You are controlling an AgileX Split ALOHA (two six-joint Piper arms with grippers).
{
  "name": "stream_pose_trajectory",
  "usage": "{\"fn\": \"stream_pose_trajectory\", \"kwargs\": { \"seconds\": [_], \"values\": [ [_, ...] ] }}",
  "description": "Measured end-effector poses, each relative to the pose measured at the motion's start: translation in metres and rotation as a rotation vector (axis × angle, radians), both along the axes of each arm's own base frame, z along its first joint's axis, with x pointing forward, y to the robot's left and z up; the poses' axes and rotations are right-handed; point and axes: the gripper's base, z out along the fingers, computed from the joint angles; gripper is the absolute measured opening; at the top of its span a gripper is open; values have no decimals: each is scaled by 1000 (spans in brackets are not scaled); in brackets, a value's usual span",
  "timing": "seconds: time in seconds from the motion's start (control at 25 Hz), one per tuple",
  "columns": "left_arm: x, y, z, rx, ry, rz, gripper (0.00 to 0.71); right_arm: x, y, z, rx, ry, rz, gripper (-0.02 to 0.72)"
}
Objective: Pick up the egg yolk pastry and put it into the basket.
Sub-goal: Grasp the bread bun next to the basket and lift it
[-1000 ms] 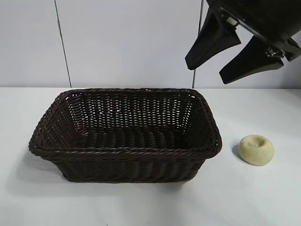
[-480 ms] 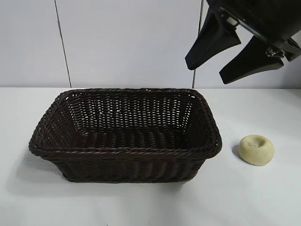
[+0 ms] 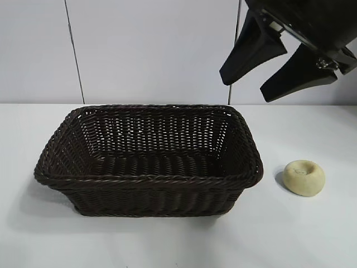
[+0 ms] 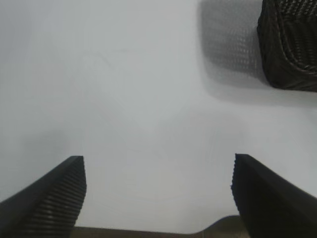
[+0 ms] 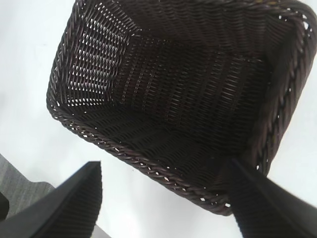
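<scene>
The egg yolk pastry point(image 3: 303, 177), a small pale cream bun with a dimple on top, lies on the white table to the right of the basket point(image 3: 148, 180). The dark brown wicker basket stands at the middle and has nothing in it. My right gripper point(image 3: 244, 89) hangs open and empty, high above the basket's back right corner and up-left of the pastry. In the right wrist view the basket point(image 5: 163, 173) lies beyond the open fingers; the pastry is out of that view. My left gripper point(image 4: 158, 171) is open over bare table, with a basket corner point(image 4: 292, 44) far off.
A white wall with a dark vertical seam point(image 3: 74, 53) stands behind the table. The white table point(image 3: 301, 234) stretches in front of and to the right of the basket.
</scene>
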Motion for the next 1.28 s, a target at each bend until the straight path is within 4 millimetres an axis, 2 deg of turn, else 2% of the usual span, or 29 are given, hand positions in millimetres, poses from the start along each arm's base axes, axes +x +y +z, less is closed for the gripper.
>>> {"fn": "stream_pose_trajectory", "kwargs": {
  "seconds": [0.16,0.32,0.72,0.92,1.04,1.28],
  "values": [
    [-18,1,0,-4,-117,0,587,-1,-1,-1,-10,19,-15,516],
    [-23,1,0,-4,-141,0,587,0,-12,-5,-59,68,-72,516],
    [-23,1,0,-4,-141,0,587,13,-87,-2,-182,140,-312,516],
    [-23,1,0,-4,-141,0,587,16,-101,-3,-189,132,-361,516],
    [-23,1,0,-4,-140,0,587,23,-102,-14,-195,160,-366,516],
    [-23,1,0,-4,-140,0,587,46,-104,-55,-216,247,-373,516]
  ]
}}
